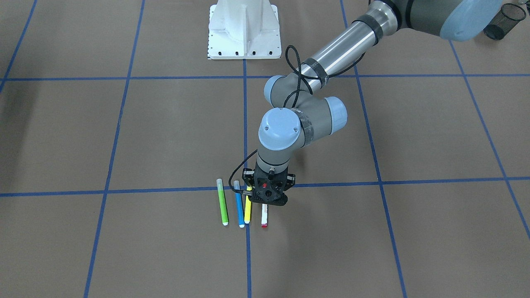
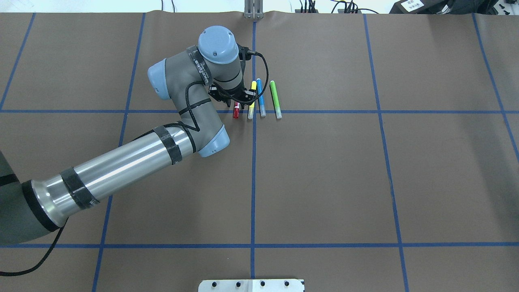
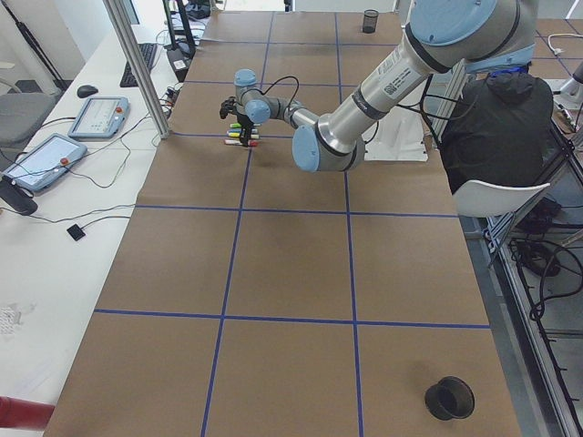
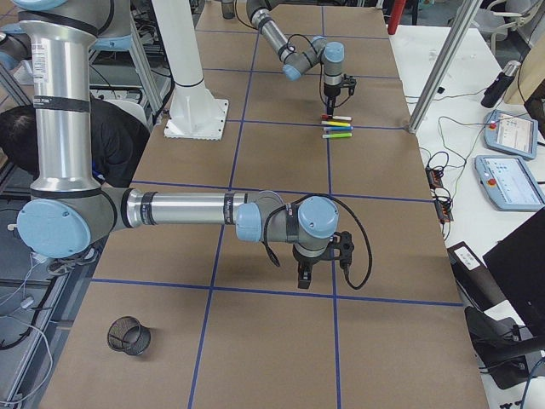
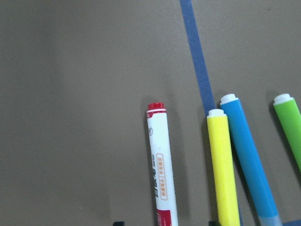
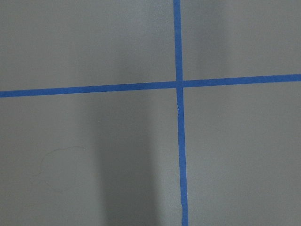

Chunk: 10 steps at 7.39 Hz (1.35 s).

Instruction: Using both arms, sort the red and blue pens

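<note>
Four markers lie side by side near a blue tape line. The red pen (image 1: 264, 217) (image 5: 160, 169) has a white barrel with red ends. The blue pen (image 1: 239, 205) (image 5: 249, 160) lies two places over, past the yellow marker (image 1: 248, 211). My left gripper (image 1: 268, 203) (image 2: 237, 100) hangs low over the red pen's capped end. It is open: in the left wrist view, two black tips show at the bottom edge on either side of the barrel. My right gripper (image 4: 319, 266) shows only in the exterior right view, over bare table, and I cannot tell whether it is open or shut.
A green marker (image 1: 222, 203) lies at the outer end of the row. The white pedestal (image 1: 243, 29) stands at the robot's side. Black mesh cups (image 1: 505, 20) (image 4: 129, 335) sit near the table's two ends. A seated person (image 3: 506, 118) is beside the table.
</note>
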### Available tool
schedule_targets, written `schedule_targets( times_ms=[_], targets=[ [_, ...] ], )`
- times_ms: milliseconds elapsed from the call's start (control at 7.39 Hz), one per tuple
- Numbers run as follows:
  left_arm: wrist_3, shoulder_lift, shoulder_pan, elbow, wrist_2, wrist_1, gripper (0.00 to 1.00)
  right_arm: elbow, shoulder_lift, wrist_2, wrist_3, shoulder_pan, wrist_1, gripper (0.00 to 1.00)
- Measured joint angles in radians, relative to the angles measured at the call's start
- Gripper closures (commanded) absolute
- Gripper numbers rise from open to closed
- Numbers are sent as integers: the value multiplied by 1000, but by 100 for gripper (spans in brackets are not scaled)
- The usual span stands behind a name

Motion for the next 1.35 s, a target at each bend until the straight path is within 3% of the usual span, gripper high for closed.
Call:
schedule_targets(
  times_ms=[135,406,676,1082,1352],
  targets=[
    [-1,0,3,0,0,0,63,0,0,0,0,0,0,0],
    [-19,1,5,1,0,0,78,-1,0,1,0,0,-1,0],
    [-33,0,7,1,0,0,100,-1,-1,1,0,0,-1,0],
    [-52,2,-3,-22,-6,20,100,-1,-1,1,0,0,-1,0],
    [-59,15,-54,-116,-86,138,100,-1,-2,1,0,0,-2,0]
  ],
)
